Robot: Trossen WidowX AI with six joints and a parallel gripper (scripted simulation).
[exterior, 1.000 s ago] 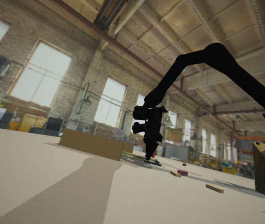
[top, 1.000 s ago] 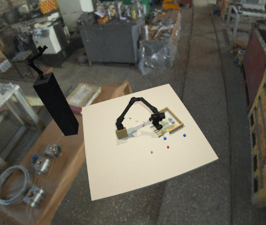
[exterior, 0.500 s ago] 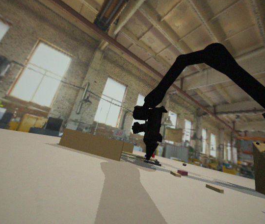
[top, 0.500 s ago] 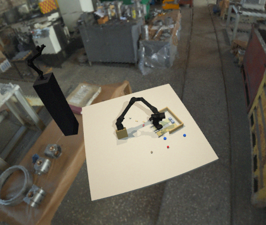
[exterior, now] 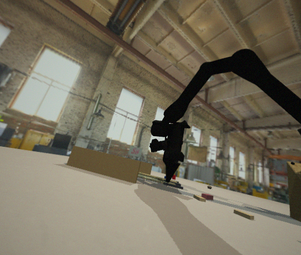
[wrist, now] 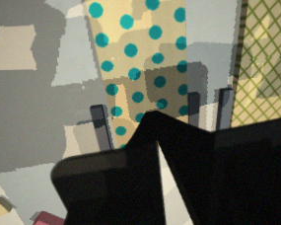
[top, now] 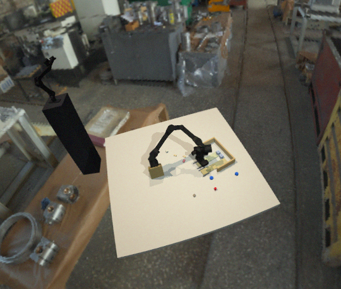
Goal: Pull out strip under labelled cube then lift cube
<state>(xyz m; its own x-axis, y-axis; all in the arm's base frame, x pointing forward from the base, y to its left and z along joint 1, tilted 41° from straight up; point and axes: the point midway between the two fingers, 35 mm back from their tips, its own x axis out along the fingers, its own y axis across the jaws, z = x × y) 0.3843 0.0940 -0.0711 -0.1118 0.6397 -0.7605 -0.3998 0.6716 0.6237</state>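
Top view: the black arm [top: 174,130] rises from its tan base block [top: 156,171] on the cream table [top: 157,218] and arches over to an open wooden tray [top: 231,159]. The end effector [top: 203,162] points down at the tray's open side, over the near ends of the strips. The labelled cube [top: 220,155] sits further inside the tray, near its far wall, apart from the end effector. Small blue balls [top: 211,177] and a red ball [top: 215,188] lie on the table beside the tray.

Exterior view: the end effector [exterior: 168,178] tapers to a point just above the strip ends – contact cannot be determined. Small blocks [exterior: 243,214] lie nearby on the table.

Wrist view: the fingers are pressed together with nothing between them. Directly ahead lies a tan strip with teal dots [wrist: 138,43]; a green lattice strip [wrist: 263,53] lies beside it, to the right.
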